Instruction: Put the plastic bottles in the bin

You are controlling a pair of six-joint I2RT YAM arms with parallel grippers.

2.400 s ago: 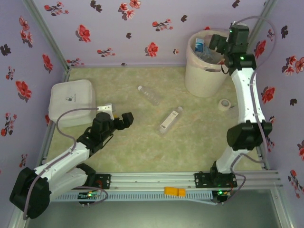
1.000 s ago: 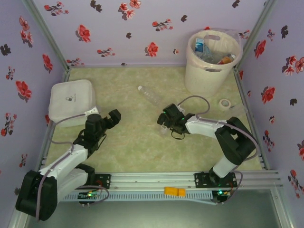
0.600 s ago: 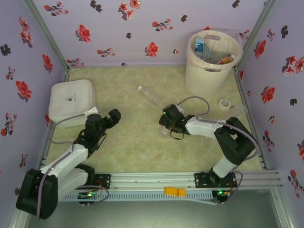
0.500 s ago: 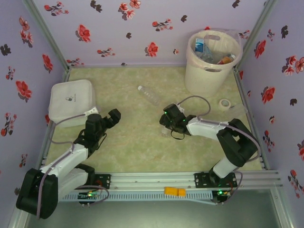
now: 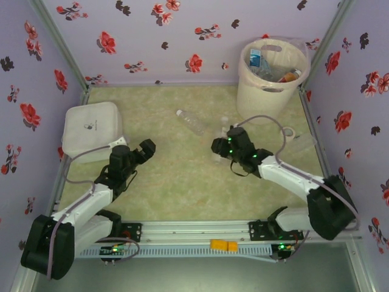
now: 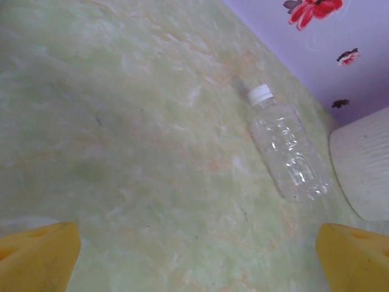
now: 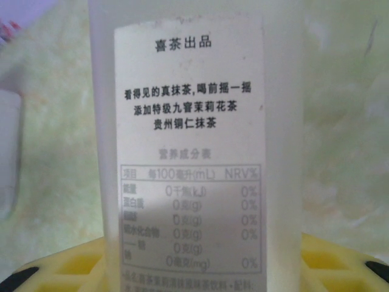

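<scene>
One white-labelled bottle (image 7: 191,152) is held tight in the right gripper (image 5: 220,149); it should be lifted clear before being carried over the bin (image 5: 261,97) beyond.

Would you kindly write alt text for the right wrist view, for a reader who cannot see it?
A white-labelled bottle, printed with Chinese text and a nutrition table, is gripped in the right claw against the green marbled table.
</scene>
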